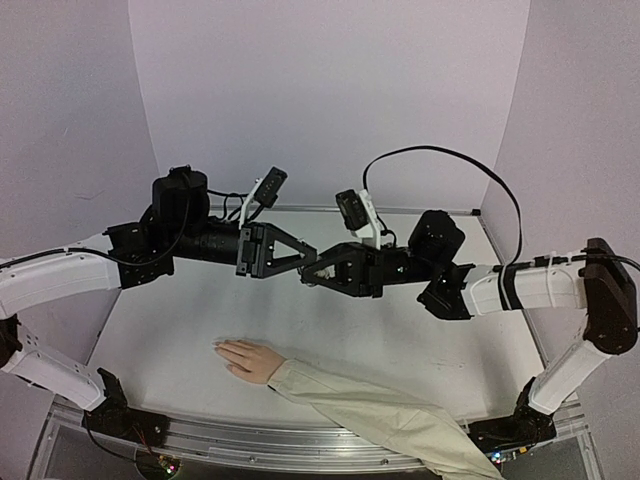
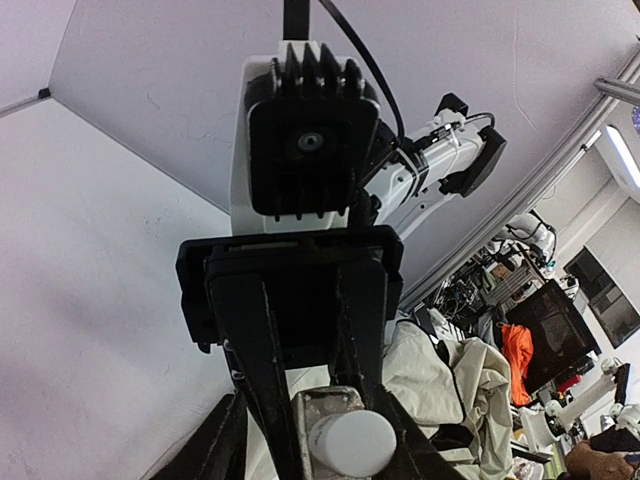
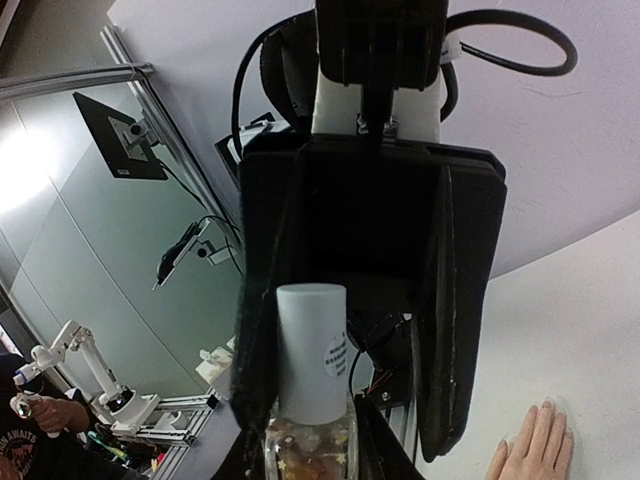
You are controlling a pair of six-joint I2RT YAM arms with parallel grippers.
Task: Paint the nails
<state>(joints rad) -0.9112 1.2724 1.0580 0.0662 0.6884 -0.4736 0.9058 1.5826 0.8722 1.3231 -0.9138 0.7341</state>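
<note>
The mannequin hand (image 1: 245,358) lies palm down near the table's front, in a beige sleeve (image 1: 380,420). Its nails (image 1: 220,348) are barely distinguishable from the skin. Both grippers meet in mid-air above the table's middle. My right gripper (image 1: 312,272) (image 3: 312,452) is shut on the glass body of a small clear bottle (image 3: 311,350) with a white cap. The cap (image 2: 352,443) points into my left gripper (image 1: 310,258) (image 2: 325,425), whose fingers stand wide apart on either side of it. The hand's fingertips (image 3: 530,450) show in the right wrist view's corner.
Lilac walls close the white table (image 1: 180,320) at the back and sides. The sleeve trails off the front right edge past a metal rail (image 1: 250,440). A black cable (image 1: 470,165) loops above the right arm.
</note>
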